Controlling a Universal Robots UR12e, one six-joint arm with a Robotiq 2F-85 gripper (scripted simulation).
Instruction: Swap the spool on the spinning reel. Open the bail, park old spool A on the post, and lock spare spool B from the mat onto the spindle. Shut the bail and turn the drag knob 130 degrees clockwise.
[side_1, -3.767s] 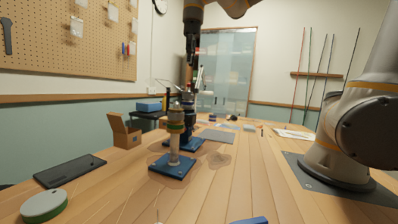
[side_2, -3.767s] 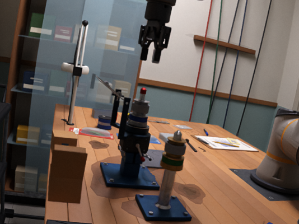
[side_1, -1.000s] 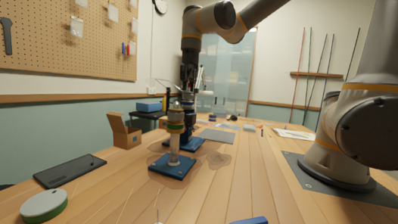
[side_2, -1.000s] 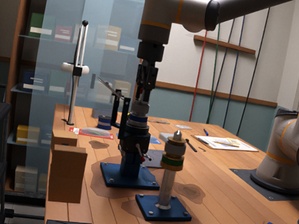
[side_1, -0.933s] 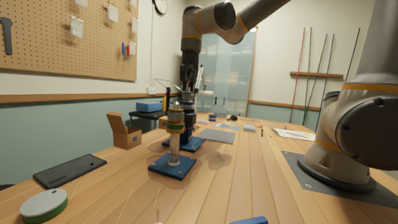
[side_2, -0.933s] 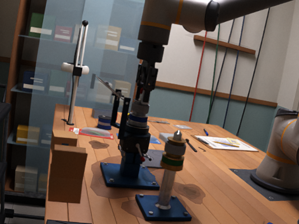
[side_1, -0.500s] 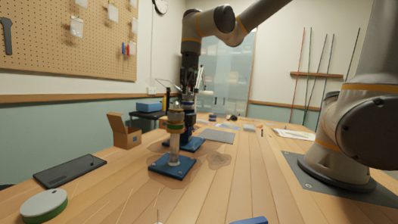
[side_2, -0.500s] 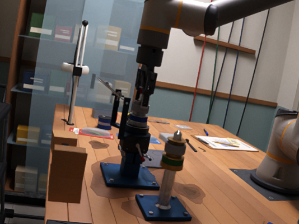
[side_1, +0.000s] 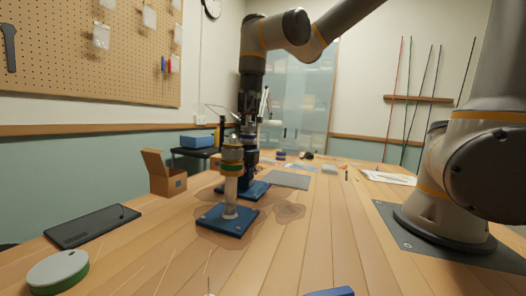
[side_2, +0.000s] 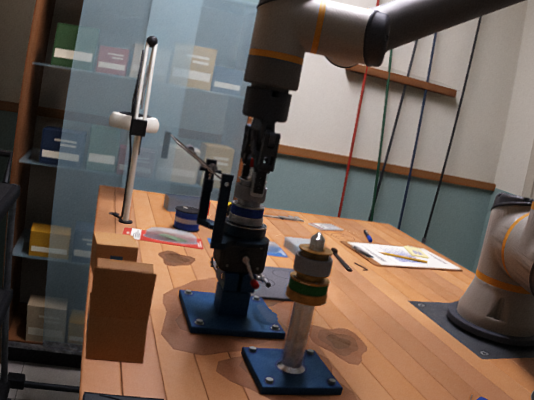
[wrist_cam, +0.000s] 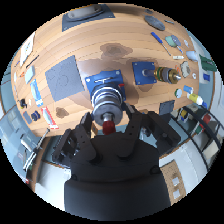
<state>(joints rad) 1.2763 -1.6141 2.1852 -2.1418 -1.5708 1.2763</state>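
The blue-banded spool (side_2: 246, 211) sits on the reel (side_2: 239, 255), with the red drag knob (wrist_cam: 109, 126) at its top. The reel stands on a blue base plate. The green-banded spool (side_2: 309, 283) rests on the post (side_2: 296, 336), which stands beside the reel on its own blue plate. My gripper (wrist_cam: 110, 126) hangs straight above the reel with the drag knob between its fingers. It is open and holds nothing. The grey mat (wrist_cam: 64, 78) lies empty past the reel. The bail wire (side_2: 192, 152) stands up behind the reel.
An open cardboard box (side_1: 163, 173) stands on the left edge of the bench. A black tray (side_1: 91, 224) and a round disc (side_1: 58, 270) lie nearer along that edge. The arm's base (side_1: 450, 220) fills the right side. Papers and small tools lie at the far end.
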